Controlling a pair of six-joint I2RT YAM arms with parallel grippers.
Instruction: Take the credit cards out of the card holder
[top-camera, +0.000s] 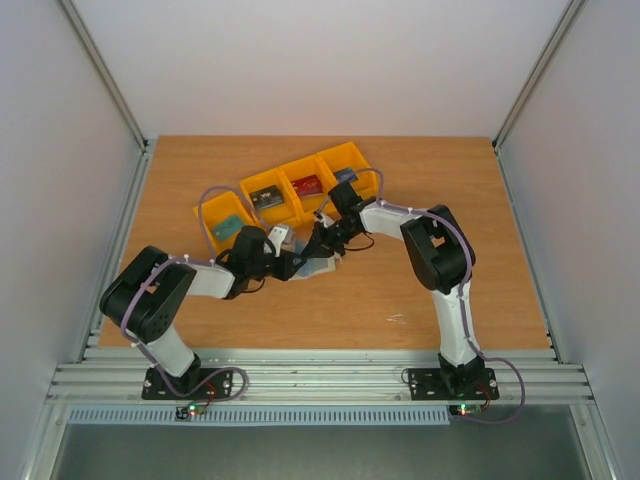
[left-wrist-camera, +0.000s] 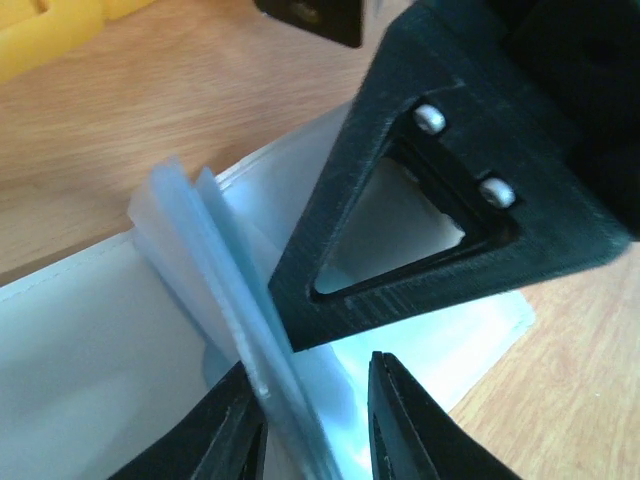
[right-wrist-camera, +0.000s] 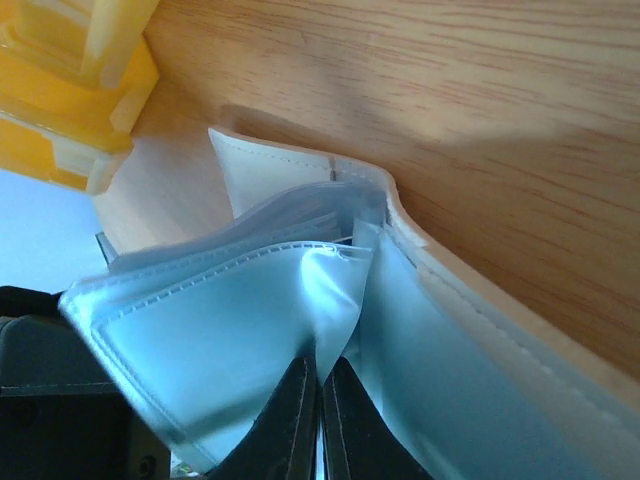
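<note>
The card holder (top-camera: 322, 266) lies open on the table between both grippers, cream outside (right-wrist-camera: 500, 320) and pale blue pockets inside (left-wrist-camera: 100, 330). My right gripper (right-wrist-camera: 321, 365) is shut on one thin pocket leaf (right-wrist-camera: 350, 290), pinching it from above. My left gripper (left-wrist-camera: 312, 375) straddles a standing stack of pocket leaves (left-wrist-camera: 220, 270), which rests against one finger with a gap to the other. Credit cards lie in the yellow bins: teal (top-camera: 231, 226), dark grey (top-camera: 266, 197), red (top-camera: 308, 185) and blue (top-camera: 346, 174). No card shows in the pockets.
A curved row of yellow bins (top-camera: 290, 205) stands just behind the holder, with a corner showing in both wrist views (left-wrist-camera: 40, 35) (right-wrist-camera: 70, 90). The right gripper's black body (left-wrist-camera: 450, 200) hangs close over my left fingers. Grey walls enclose the wooden table (top-camera: 476, 214).
</note>
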